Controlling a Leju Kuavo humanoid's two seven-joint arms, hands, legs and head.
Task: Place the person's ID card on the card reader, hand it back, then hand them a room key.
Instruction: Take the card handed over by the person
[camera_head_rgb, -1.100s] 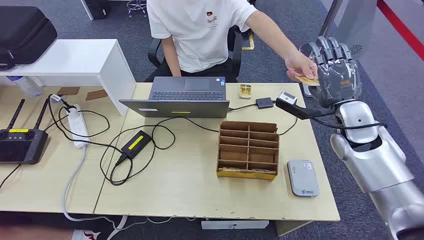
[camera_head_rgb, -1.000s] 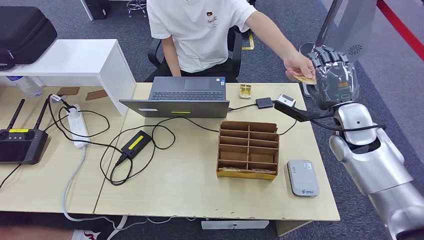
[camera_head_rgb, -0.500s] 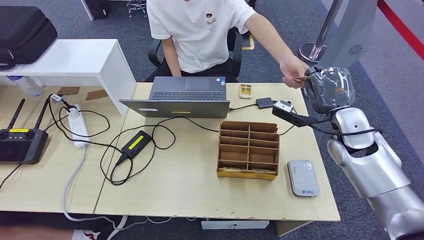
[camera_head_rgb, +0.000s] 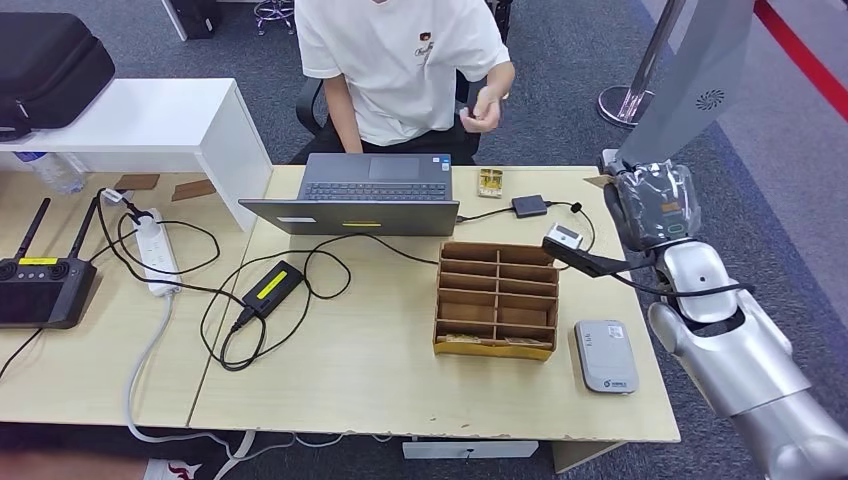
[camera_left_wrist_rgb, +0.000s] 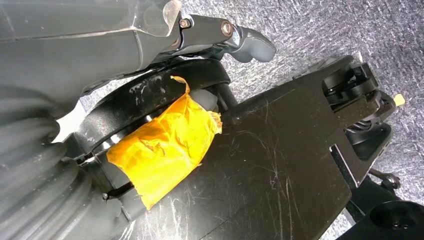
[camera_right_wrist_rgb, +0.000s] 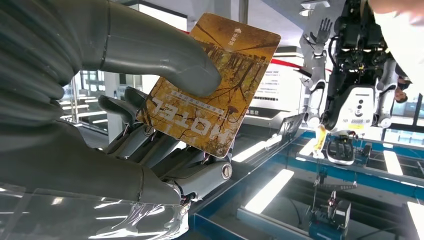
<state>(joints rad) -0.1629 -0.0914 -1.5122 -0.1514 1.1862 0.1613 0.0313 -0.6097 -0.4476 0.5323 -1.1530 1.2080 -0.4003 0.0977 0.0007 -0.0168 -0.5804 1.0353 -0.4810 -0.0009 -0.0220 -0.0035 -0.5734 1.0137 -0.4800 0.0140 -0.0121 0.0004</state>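
Card in hand, reader next.
I'm pinching the hotel card (camera_right_wrist_rgb: 212, 82) in my right hand (camera_head_rgb: 652, 200) (left: cannot tell); card reader (camera_head_rgb: 605, 356) waiting at five o'clock, hand-back and key pending.

one card (camera_right_wrist_rgb: 212, 85) (gold), one laptop (camera_head_rgb: 372, 190)

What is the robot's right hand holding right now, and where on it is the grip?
The right hand holds a brown card printed HOTEL, pinched flat with the thumb on its printed face and fingers behind it.
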